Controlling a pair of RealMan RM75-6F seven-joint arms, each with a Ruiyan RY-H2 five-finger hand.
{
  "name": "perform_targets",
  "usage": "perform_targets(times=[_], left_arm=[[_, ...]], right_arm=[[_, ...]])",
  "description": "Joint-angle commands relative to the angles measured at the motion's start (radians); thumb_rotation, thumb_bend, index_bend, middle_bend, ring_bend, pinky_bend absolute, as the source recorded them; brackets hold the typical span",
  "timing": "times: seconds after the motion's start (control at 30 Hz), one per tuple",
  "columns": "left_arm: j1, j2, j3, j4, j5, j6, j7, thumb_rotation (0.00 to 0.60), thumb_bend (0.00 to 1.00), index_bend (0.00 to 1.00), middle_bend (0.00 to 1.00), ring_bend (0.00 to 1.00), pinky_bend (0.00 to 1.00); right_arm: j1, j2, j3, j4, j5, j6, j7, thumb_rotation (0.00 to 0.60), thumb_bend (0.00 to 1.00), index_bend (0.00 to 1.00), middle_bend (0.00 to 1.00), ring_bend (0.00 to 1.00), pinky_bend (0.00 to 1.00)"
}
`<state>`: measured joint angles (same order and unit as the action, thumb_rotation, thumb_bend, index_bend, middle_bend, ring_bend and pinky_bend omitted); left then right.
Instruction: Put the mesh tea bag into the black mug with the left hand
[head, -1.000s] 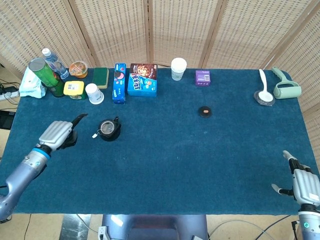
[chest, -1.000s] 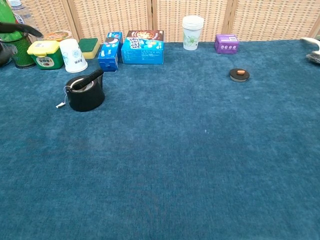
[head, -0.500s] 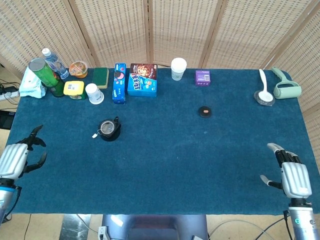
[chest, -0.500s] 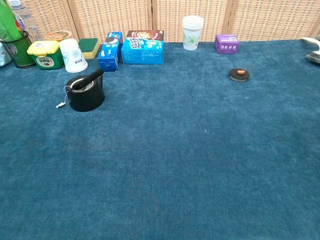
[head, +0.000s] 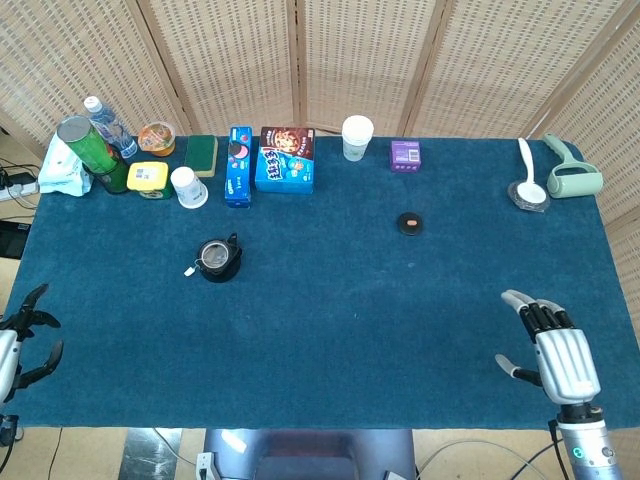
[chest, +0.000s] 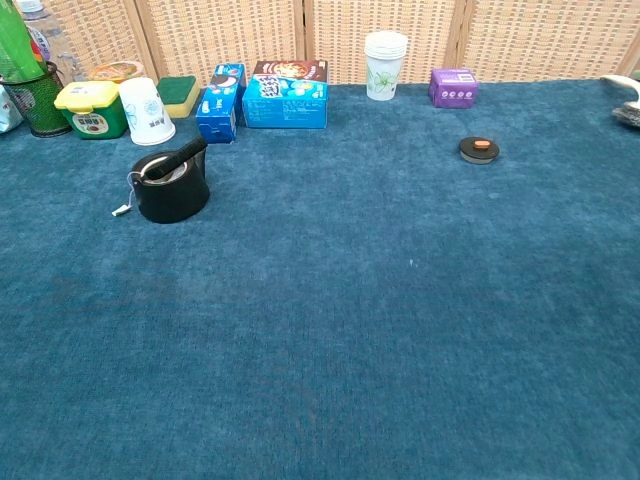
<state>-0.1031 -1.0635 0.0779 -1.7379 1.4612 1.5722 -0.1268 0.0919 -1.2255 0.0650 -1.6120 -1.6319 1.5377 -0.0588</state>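
Black mug (head: 217, 261): stands on the blue bench (head: 330, 320), left of centre, handle toward the back row of goods. Rigid and likely stable; no need to hold it.

Mesh tea bag (chest: 163, 172): appears to lie inside the mug already, pale against the dark wall. Its string runs over the rim and the small tag (chest: 121, 210) rests on the cloth just beside the mug. By judgement light, soft and easily crushed; best taken by the string or tag, in a light pinch.

Left hand (head: 12, 345): at the bench's near left edge, fingers spread, holding nothing.

Right hand (head: 555, 350): near right corner, fingers splayed, likewise unladen.
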Motion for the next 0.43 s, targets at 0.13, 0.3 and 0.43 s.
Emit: perform_targets(times=[0.13, 0.3, 0.43], left_arm=[[0.02, -0.014, -0.015, -0.016, 0.02, 0.02, 0.041, 0.6, 0.47, 0.08, 0.42, 0.35, 0.4], [0.031, -0.023, -0.026, -0.027, 0.024, 0.024, 0.061, 0.6, 0.47, 0.1, 0.42, 0.35, 0.4], [0.03, -0.031, -0.037, -0.027, 0.014, 0.008, 0.07, 0.6, 0.47, 0.12, 0.42, 0.35, 0.4]], right_arm=[[-0.005, 0.014, -0.011, -0.017, 0.037, -0.027, -0.013, 0.6, 0.05, 0.2, 0.24, 0.32, 0.22], [0.002, 0.022, -0.011, -0.03, 0.07, -0.063, -0.025, 0.6, 0.05, 0.21, 0.24, 0.32, 0.22], [0.014, 0.022, -0.007, -0.034, 0.086, -0.088, -0.032, 0.6, 0.05, 0.22, 0.24, 0.31, 0.22]])
